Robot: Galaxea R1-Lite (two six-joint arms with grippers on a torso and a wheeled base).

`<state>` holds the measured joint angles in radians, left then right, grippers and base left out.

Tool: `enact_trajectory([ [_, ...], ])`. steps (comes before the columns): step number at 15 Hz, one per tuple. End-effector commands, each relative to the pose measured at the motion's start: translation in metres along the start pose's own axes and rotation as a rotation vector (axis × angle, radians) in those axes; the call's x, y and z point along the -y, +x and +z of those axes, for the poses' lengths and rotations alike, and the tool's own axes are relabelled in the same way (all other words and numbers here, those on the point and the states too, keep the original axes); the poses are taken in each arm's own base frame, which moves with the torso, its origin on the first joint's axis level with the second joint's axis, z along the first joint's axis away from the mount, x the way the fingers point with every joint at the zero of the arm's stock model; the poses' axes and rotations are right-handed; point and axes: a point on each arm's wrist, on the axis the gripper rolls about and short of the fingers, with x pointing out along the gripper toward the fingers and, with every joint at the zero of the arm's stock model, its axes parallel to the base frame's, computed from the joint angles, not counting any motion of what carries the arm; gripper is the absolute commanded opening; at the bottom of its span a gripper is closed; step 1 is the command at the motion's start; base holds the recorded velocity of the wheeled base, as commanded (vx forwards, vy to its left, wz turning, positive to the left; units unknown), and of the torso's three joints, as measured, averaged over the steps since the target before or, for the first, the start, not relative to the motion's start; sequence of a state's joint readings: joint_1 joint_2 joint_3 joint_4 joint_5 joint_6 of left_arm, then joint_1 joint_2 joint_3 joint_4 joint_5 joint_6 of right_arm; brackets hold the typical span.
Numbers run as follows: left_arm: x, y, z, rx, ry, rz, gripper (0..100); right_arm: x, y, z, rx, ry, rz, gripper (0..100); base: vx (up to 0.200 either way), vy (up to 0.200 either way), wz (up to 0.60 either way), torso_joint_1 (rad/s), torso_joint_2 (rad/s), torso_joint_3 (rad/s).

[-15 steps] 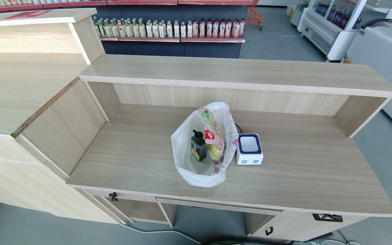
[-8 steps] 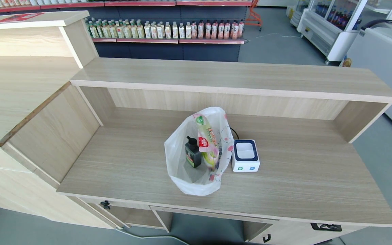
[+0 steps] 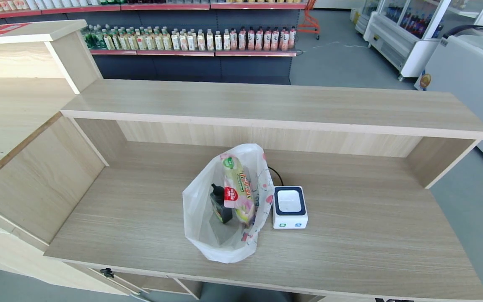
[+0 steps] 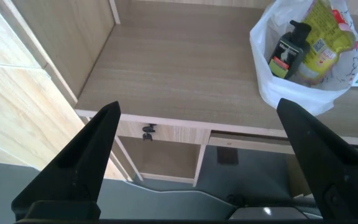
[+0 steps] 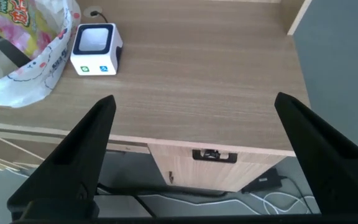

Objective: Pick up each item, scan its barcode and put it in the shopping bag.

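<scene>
The bag (image 3: 195, 222) stands open on the table (image 3: 371, 235), with a dark pump bottle (image 3: 219, 206) upright inside it and a pouch (image 3: 238, 188) leaning beside that. Thin and floppy, the bag would likely sag if pinched low; its rim looks the best hold. The bottle seems stiff and heavier, best taken round its body; the pouch seems soft and slippery. The scanner (image 3: 289, 206) sits just beside the bag. Off the table's near edge from the bag, the left fingers (image 4: 73, 168) and the right fingers (image 5: 322, 162) are spread wide, holding nothing.
</scene>
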<state>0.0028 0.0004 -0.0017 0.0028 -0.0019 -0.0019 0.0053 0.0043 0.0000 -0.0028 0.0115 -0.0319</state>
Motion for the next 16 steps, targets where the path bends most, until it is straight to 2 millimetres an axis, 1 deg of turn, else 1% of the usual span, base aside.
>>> enact_trajectory([
  [1,0.0,0.0,-0.0001,0.0,-0.001,0.001,100,0.0,-0.0001,0.0,0.001,0.0,0.0,100,0.0,0.0,0.0,0.0,0.0,0.0],
  [6,0.0,0.0,-0.0001,0.0,-0.001,0.001,100,0.0,-0.0001,0.0,0.001,0.0,0.0,100,0.0,0.0,0.0,0.0,0.0,0.0],
  [7,0.0,0.0,-0.0001,0.0,-0.001,0.001,100,0.0,-0.0001,0.0,0.001,0.009,0.0,0,0.0,0.0,0.0,0.0,0.0,0.0],
  [16,0.0,0.0,-0.0001,0.0,-0.001,0.001,100,0.0,-0.0001,0.0,0.001,0.012,-0.002,0,0.0,0.0,0.0,0.0,0.0,0.0],
])
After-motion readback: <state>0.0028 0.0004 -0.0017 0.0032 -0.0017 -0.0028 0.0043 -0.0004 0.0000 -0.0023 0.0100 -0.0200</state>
